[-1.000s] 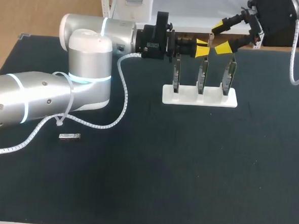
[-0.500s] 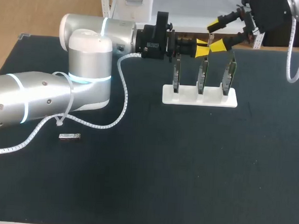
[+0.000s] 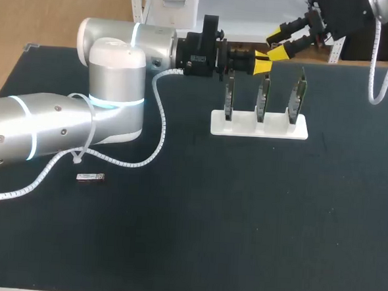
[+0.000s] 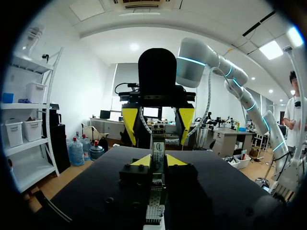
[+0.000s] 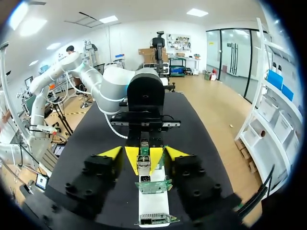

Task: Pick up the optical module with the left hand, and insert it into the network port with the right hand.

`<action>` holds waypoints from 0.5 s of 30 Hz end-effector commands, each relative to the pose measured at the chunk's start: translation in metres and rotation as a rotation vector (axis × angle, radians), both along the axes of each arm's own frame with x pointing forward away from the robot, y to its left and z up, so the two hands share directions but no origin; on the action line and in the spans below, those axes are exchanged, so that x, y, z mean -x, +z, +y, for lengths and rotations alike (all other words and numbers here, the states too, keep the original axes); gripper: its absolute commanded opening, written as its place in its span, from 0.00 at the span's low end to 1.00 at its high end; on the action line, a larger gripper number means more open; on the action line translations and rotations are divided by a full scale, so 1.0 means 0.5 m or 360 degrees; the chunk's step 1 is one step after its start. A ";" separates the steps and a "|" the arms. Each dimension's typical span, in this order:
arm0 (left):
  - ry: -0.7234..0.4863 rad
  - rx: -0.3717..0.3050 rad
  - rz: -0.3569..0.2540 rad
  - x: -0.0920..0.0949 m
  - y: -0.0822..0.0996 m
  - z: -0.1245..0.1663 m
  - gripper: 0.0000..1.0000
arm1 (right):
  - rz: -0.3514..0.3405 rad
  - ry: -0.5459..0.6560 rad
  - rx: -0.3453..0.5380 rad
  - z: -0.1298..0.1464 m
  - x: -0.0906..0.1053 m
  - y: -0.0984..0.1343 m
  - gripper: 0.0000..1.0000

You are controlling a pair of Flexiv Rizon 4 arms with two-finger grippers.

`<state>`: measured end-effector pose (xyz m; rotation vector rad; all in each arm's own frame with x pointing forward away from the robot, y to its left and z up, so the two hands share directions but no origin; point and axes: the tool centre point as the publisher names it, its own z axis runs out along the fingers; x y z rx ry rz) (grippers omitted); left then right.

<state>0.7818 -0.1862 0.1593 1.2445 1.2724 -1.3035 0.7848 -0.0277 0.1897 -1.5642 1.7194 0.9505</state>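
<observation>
My left gripper (image 3: 261, 62) hangs above the back of the table, over the white rack (image 3: 259, 126), and is shut on the optical module (image 4: 157, 152), a thin metal bar that sticks out past its yellow tips. My right gripper (image 3: 276, 45) comes in from the far right and points down at it on a slant. In the right wrist view its fingers (image 5: 110, 153) stand on both sides of the left gripper's tips and the module (image 5: 143, 164), with a gap to each. In the left wrist view the right gripper (image 4: 157, 122) is just ahead of the module's end.
The rack holds three upright circuit boards (image 3: 263, 94) with ports, directly under both grippers. A second small module (image 3: 90, 177) lies on the black mat at the front left, beside my left arm's cable.
My right gripper has moved left toward the left gripper's tips, and its fingers have drawn closer together. The left arm has kept still with the module.
</observation>
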 end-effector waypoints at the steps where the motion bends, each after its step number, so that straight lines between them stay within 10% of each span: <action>1: 0.0011 0.0001 -0.0003 0.005 0.000 0.000 0.00 | 0.0000 -0.0003 0.0004 0.002 -0.003 0.000 0.00; 15: 0.0011 0.0001 -0.0003 0.005 0.000 0.000 0.00 | -0.0011 0.0001 0.0008 0.002 0.000 -0.002 0.00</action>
